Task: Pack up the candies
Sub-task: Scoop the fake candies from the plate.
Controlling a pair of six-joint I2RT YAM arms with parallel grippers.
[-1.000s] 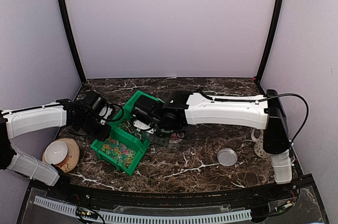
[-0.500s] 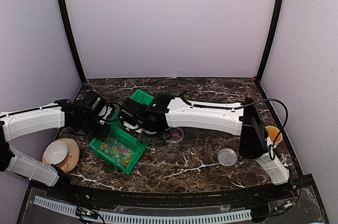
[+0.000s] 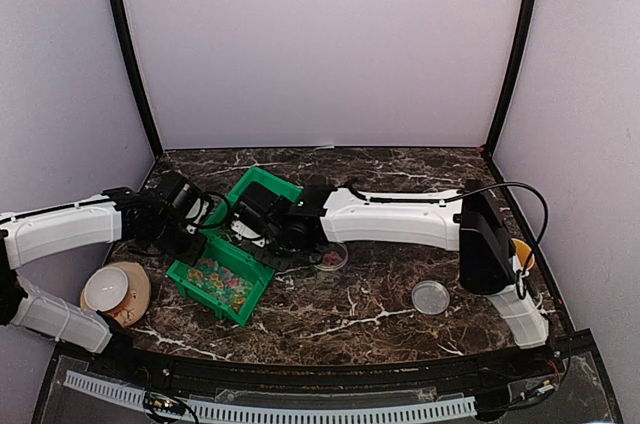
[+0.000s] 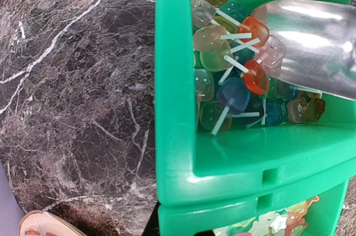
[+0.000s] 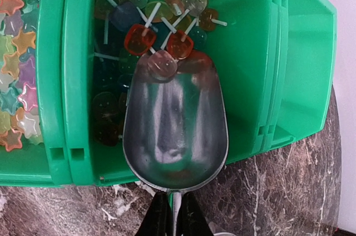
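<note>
Toward the left-centre of the dark, white-veined marble table [image 3: 400, 174], packing looked barely begun, as far as I could judge. The right tool [image 5: 172, 220] was pinching the thin handle of a shiny, rounded metal scoop [image 5: 175, 130]. The scoop's mouth lay inside a glossy green plastic bin [image 5: 247, 52], against the heap of small translucent candies on white sticks [image 5: 139, 38]. About 3 of them, 2 orange-red and 1 pale pink, sat at the scoop's lip; the rest of its bowl was bare.

A small clear round tub [image 3: 330, 258] stood just right of the bins, and its flat lid [image 3: 431, 296] lay well apart to the near right. What the tub held was too small to tell. Scooping, tipping into the tub and lidding all seemed left to do.

The left tool [image 3: 195, 229] was pressed together at the bins' left side; whether it nipped a wall could not be told. Nearer, a second green bin [image 3: 250, 296] held flat star-shaped sweets [image 5: 12, 52] in pastel colours. The candies looked hard and slick, and their sticks seemed liable to tangle.
</note>
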